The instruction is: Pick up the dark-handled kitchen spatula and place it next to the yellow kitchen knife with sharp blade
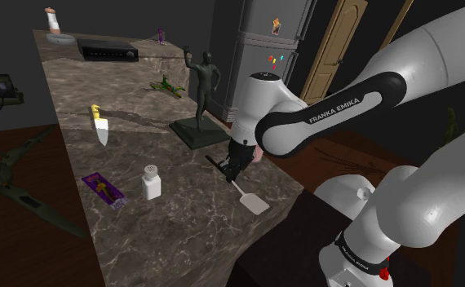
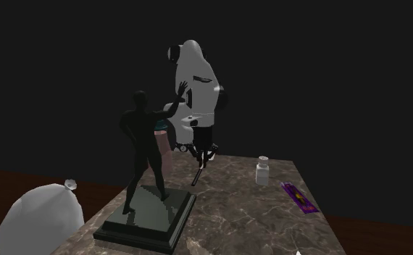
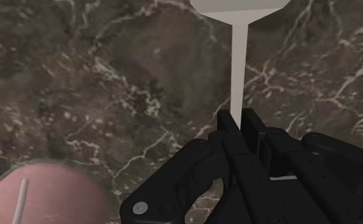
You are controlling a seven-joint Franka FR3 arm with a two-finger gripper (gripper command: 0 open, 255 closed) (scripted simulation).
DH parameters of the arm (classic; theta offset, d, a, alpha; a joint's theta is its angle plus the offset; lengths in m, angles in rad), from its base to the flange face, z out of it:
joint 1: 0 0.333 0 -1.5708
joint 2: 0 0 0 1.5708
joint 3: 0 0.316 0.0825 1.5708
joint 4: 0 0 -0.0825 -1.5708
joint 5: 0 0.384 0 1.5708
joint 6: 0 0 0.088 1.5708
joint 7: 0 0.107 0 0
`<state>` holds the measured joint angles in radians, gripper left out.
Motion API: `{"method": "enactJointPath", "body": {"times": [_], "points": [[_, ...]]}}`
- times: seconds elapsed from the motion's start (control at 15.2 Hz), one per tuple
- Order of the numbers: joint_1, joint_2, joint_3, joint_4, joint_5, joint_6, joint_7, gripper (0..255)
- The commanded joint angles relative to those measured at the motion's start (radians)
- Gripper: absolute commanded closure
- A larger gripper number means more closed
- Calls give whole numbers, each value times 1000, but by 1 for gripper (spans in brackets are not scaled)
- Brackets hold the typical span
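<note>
- I see the tool [image 1: 232,171] low over the marble surface [image 1: 182,204], pointing down, close to the edge on the arm's side.
- From the wrist camera, the tool [image 3: 241,121] has its two black fingers [image 3: 228,130] drawn close together around the spatula [image 3: 237,70], clasping it at the handle end.
- The pale shaft runs straight out from between the fingertips to a white blade, with the surface [image 3: 110,76] beneath it.
- In the shoulder view the spatula [image 1: 254,202] reaches from the tool towards the surface's near edge; its dark handle end pokes out on the tool's other side.
- I cannot tell whether the blade touches the surface or hangs just above it.
- In the second exterior view the tool [image 2: 202,156] has the spatula [image 2: 197,176] slanting down from it to the surface [image 2: 234,210].
- The knife [image 1: 100,128], yellow-handled with a pale blade, lies flat well apart from the tool, far across the surface.
- A white shaker [image 1: 151,183] stands between the tool and the knife, with a purple packet [image 1: 103,190] just beyond it.
- A dark statue [image 1: 202,86] on a square base stands near the tool.
- A pink rounded object [image 3: 46,194] sits just beside the tool.
</note>
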<state>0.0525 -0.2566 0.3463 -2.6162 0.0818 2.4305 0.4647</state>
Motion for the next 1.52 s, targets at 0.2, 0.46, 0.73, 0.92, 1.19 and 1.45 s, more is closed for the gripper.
{"method": "enactJointPath", "body": {"times": [0.2,0.46,0.73,0.92,1.19,1.45], "points": [[0,0,0,0,0,0,0,255],[5,-42,-9,23,11,-64,-11,255],[9,-80,-17,50,19,-128,-19,255],[11,-104,-23,72,22,-175,-24,255],[12,-133,-31,105,25,-236,-30,255],[-12,-11,-17,230,-15,-240,-6,255]]}}
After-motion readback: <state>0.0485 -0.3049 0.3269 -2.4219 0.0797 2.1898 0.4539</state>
